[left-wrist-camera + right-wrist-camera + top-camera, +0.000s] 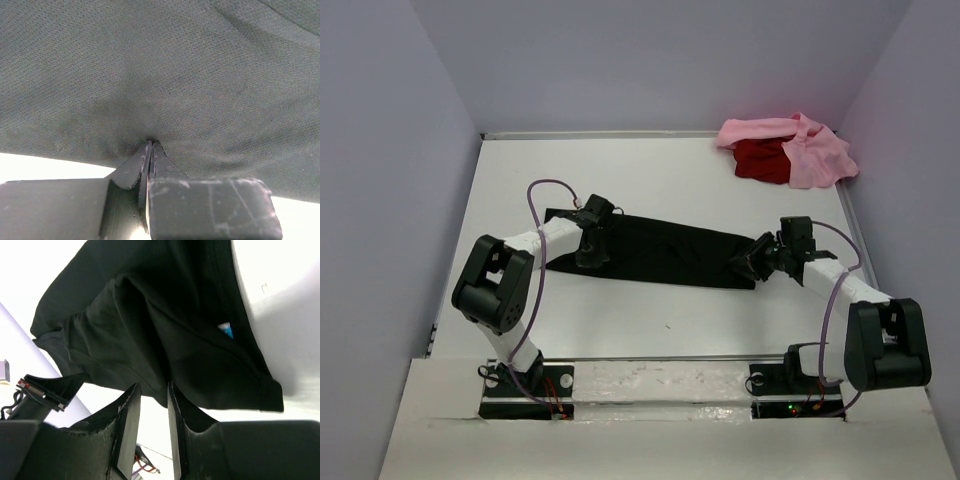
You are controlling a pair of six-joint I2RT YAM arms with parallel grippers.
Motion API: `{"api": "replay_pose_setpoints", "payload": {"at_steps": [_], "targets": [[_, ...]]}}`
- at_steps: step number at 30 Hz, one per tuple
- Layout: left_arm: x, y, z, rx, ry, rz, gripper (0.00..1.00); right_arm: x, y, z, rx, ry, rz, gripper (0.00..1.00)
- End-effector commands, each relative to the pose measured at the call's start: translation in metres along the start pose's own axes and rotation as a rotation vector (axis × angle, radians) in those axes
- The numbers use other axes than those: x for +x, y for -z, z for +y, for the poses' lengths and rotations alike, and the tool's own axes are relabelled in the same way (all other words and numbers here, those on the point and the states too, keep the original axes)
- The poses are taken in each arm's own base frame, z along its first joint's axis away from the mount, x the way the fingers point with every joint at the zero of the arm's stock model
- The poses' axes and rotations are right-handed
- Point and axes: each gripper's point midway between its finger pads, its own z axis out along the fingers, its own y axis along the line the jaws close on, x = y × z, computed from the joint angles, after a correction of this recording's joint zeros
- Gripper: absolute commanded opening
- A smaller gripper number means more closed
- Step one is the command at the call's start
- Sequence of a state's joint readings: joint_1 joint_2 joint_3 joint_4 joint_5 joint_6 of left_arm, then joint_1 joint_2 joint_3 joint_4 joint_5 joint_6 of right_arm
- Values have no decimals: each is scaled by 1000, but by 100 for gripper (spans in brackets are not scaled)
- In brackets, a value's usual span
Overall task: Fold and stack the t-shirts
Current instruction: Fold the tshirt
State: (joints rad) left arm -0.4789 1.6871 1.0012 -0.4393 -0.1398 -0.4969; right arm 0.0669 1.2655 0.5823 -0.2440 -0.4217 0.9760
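Table [720,180] is bearing the black t-shirt [670,255], its long axis running left to right. Our left gripper [151,145] is clenching one end. At the other, our right gripper [152,386] is standing narrowly parted, and we cannot tell whether it is gripping.

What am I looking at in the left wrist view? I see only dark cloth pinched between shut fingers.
Observer: That is the black t-shirt, lying as a long band across the table. The left gripper pinches its left end.
Operator: Where is the other arm?
Observer: The right gripper is at the shirt's right end, jaws narrowly apart, with the cloth's edge at their tips.
Operator: Any other shirts?
Observer: The pink t-shirt and the red t-shirt lie heaped in the far right corner, pink partly over red.
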Motion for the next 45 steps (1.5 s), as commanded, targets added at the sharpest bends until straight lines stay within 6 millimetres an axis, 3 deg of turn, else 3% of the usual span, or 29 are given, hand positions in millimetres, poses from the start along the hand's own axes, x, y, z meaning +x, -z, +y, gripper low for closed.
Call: {"api": "replay_pose_setpoints", "payload": {"at_steps": [1, 20, 27, 29, 31, 33, 36, 45], "targets": [[2, 4, 12, -46, -20, 18, 7, -12, -7, 14, -49, 34, -43, 34], [2, 4, 12, -48, -19, 21, 7, -30, -24, 29, -65, 42, -51, 33], [2, 4, 12, -47, -16, 22, 7, -27, -31, 29, -55, 49, -35, 33], [2, 4, 11, -46, -18, 24, 7, -24, -34, 30, -60, 48, -25, 24], [3, 4, 12, -47, -16, 23, 7, -20, -39, 29, -58, 48, -13, 8], [3, 4, 12, -47, -16, 23, 7, -19, -41, 27, -53, 41, -2, 1], [4, 3, 13, -50, -12, 25, 7, -21, -41, 31, -62, 39, -6, 0], [4, 4, 12, -45, -5, 24, 7, -46, -29, 71, -89, 77, -69, 0]]}}
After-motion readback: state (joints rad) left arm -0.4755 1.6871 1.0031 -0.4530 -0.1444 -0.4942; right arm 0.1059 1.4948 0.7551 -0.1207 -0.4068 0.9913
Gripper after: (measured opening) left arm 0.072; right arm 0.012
